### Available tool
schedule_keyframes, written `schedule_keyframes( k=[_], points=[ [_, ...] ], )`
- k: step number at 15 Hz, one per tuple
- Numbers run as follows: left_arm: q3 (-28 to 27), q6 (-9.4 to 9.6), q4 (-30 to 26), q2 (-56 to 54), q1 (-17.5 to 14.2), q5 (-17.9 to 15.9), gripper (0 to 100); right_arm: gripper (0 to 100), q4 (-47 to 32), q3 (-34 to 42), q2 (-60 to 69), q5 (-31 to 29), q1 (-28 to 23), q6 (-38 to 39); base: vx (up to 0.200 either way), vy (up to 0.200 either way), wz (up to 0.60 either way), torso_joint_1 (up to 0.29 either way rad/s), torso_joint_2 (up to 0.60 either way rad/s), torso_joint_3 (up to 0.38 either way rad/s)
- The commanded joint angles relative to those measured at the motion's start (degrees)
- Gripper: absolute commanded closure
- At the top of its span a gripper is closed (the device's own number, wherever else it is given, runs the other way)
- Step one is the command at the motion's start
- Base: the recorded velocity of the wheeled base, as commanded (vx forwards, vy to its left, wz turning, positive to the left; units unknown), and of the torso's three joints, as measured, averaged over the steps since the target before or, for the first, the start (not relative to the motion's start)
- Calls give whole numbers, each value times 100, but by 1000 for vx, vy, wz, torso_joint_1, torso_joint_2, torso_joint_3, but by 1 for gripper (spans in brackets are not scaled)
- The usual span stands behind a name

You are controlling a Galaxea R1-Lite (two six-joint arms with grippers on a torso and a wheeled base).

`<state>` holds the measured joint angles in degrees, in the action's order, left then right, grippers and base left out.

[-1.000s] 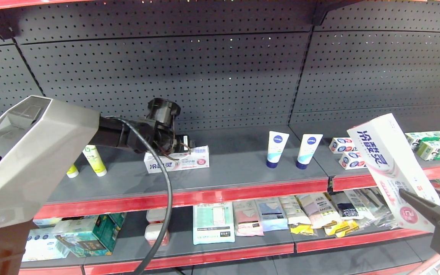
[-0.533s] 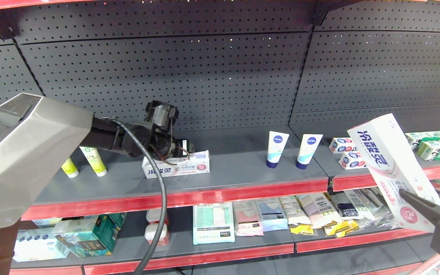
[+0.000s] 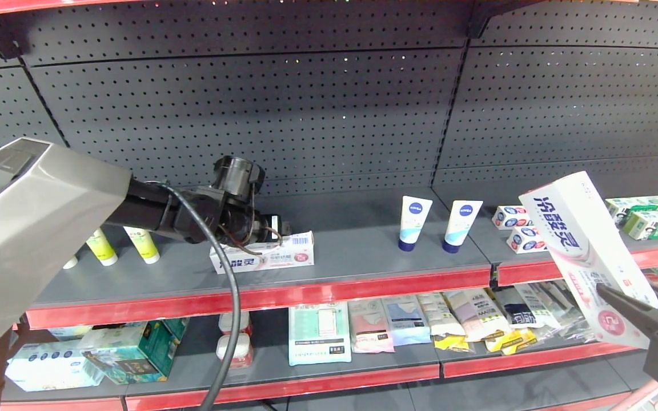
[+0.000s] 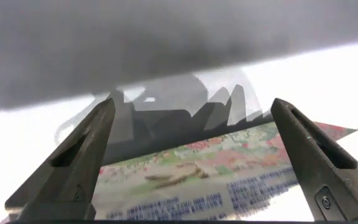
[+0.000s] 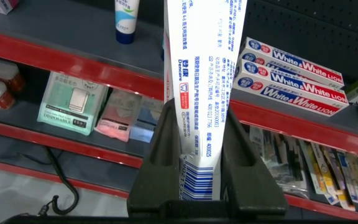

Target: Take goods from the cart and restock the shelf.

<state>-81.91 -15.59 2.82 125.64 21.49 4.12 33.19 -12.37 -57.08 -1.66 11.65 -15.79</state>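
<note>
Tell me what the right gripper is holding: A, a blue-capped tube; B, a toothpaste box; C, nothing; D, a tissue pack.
B: the right gripper is shut on a white toothpaste box, which stands up tilted between its fingers.

Head camera: frontal, down onto shelf [image 3: 357, 240]. Left wrist: close on toothpaste box [image 4: 216, 180], shared with head. Right wrist: faces shelf front.
</note>
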Motion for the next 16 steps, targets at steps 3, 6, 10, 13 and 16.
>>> schedule_keyframes(
  k=[3, 6, 10, 13, 16],
  points=[
    [105, 4, 52, -30, 4, -122, 0, 100, 3, 24, -5, -1, 4, -3, 0, 0, 0, 0, 0, 0],
    [158, 12, 114, -39, 39, -192, 0, 100, 3, 68, -5, -1, 4, -3, 0, 0, 0, 0, 0, 0],
    [175, 12, 114, -39, 39, -210, 0, 100, 3, 60, -14, -1, 4, 5, 0, 0, 0, 0, 0, 0],
    [289, 30, 114, -83, 39, -219, 0, 100, 3, 68, -14, -1, 4, 5, 0, 0, 0, 0, 0, 0],
    [465, 127, 114, -162, 30, -236, 0, 100, 3, 104, -14, -1, 4, 5, 0, 0, 0, 0, 0, 0]
  ],
)
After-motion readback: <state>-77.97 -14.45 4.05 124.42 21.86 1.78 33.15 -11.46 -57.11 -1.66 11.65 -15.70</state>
